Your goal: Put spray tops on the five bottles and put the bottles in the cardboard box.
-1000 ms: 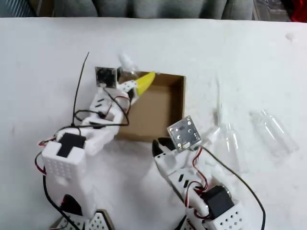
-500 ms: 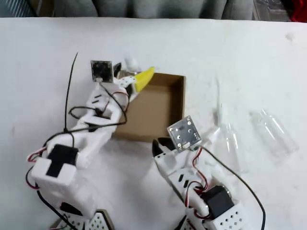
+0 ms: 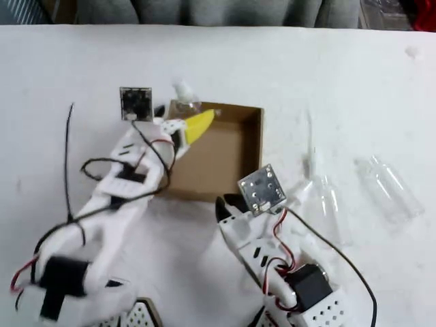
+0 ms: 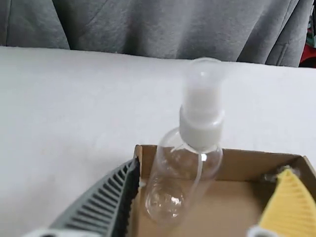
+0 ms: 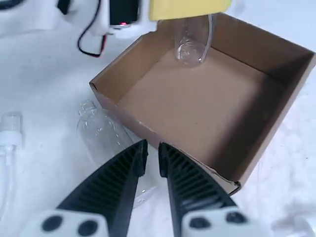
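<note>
Bottle [image 4: 180,182] with top [image 4: 201,108] leans in box [image 3: 255,136] | left fingers [image 4: 113,197] spread, right fingers [image 5: 126,173] together | you have bare bottles [image 3: 388,187] left.

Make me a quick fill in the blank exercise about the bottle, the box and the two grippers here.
1. The bottle at the left gripper wears a white ___ top.
2. Its base is ___ the cardboard box.
3. One finger of the left gripper is grey, the other ___.
4. The right gripper holds ___.
Missing words: spray; inside; yellow; nothing.

Clear glossy plastic bottle [image 4: 181,183], matt cardboard box [image 3: 223,158]
</note>
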